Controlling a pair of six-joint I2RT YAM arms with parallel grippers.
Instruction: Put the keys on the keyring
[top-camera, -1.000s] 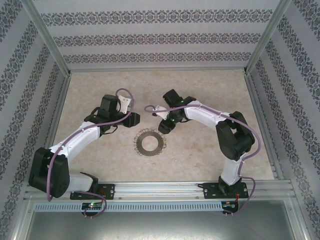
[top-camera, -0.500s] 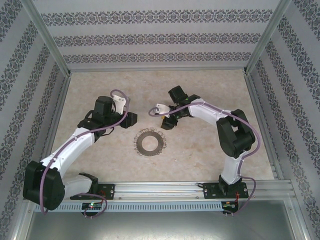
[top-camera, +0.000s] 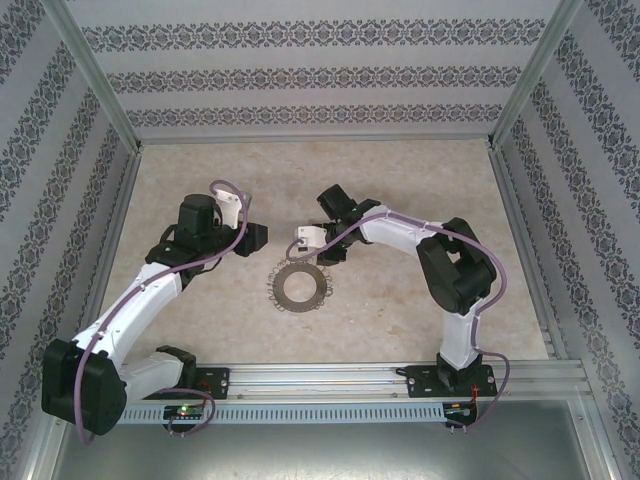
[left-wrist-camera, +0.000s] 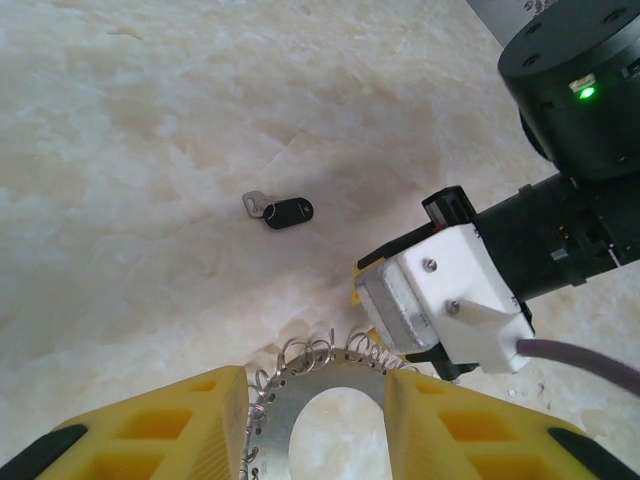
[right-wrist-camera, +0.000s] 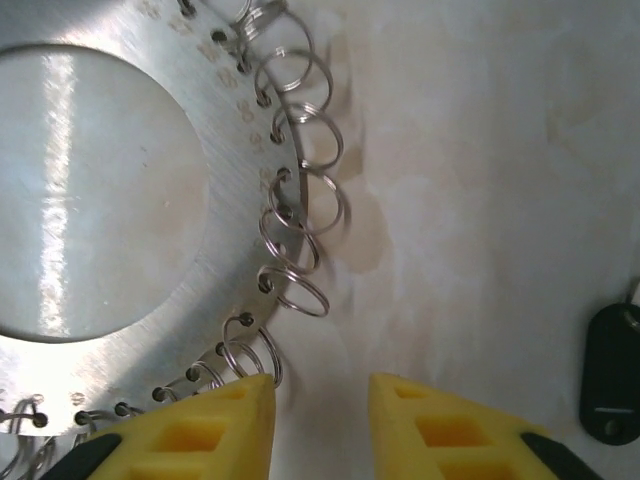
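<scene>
A flat silver disc (top-camera: 297, 286) edged with several small split keyrings (right-wrist-camera: 300, 215) lies mid-table. One small key with a black head (left-wrist-camera: 280, 210) lies on the table beyond the disc, and it also sits at the right edge of the right wrist view (right-wrist-camera: 612, 385). My right gripper (right-wrist-camera: 320, 410) hovers low at the disc's far rim (top-camera: 320, 257), open, with bare table between its yellow fingers. Its left finger (right-wrist-camera: 200, 430) is next to a keyring. My left gripper (left-wrist-camera: 315, 420) is open, up and left of the disc (top-camera: 256, 238), holding nothing.
Patterned walls and aluminium posts (top-camera: 100, 90) enclose the beige stone-look table (top-camera: 420, 180). The right arm's white camera mount (left-wrist-camera: 450, 300) sits just past the disc in the left wrist view. A metal rail (top-camera: 330, 378) runs along the near edge.
The right gripper has moved left and down to the disc's far rim, and its jaws have narrowed. The left gripper has drawn back a little to the left.
</scene>
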